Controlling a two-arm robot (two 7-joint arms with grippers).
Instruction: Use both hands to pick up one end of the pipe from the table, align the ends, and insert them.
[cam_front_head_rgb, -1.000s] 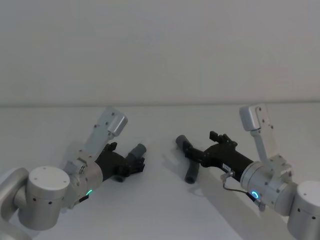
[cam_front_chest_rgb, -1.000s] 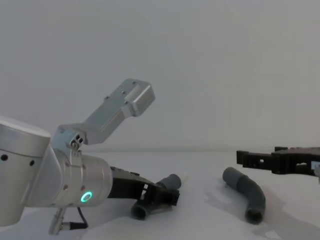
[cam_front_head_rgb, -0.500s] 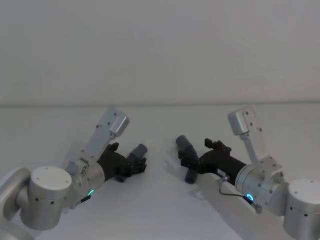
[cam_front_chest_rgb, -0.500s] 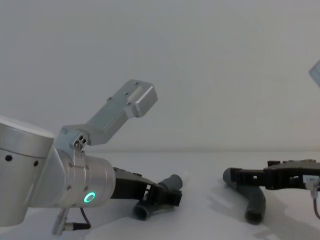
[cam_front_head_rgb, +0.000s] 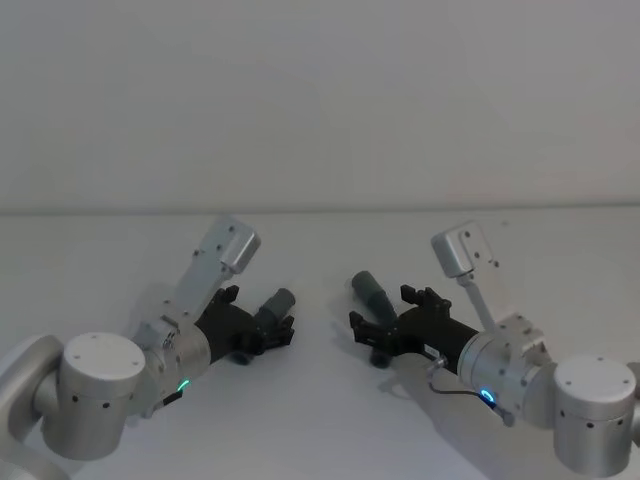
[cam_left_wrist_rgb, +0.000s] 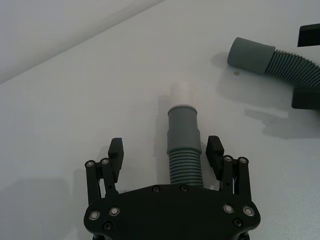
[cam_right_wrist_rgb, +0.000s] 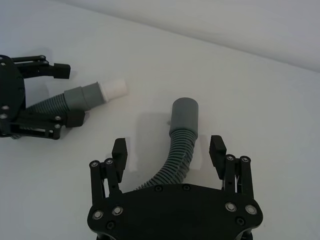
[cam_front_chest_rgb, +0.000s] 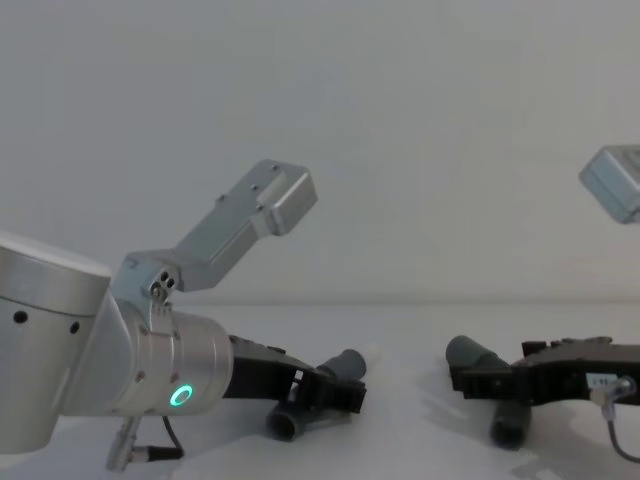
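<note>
Left pincer (cam_left_wrist_rgb: 165, 147) released, straddling white-tipped pipe piece (cam_left_wrist_rgb: 184, 132); right pincer (cam_right_wrist_rgb: 168, 146) released, straddling grey-mouthed pipe piece (cam_right_wrist_rgb: 184, 120); both pieces lying on desk (cam_front_head_rgb: 320, 420).

We see a plain white table (cam_front_head_rgb: 320, 420) with two grey ribbed pipe pieces resting on it. The white-tipped piece (cam_left_wrist_rgb: 184, 145) lies between the spread fingers of the left gripper (cam_left_wrist_rgb: 165, 150), its pale tip (cam_left_wrist_rgb: 181, 92) pointing out ahead of them. The curved piece (cam_right_wrist_rgb: 181, 137) lies between the spread fingers of the right gripper (cam_right_wrist_rgb: 169, 150), its smooth grey collar (cam_right_wrist_rgb: 185, 115) just past the fingertips. Bare tabletop separates the two pieces.
</note>
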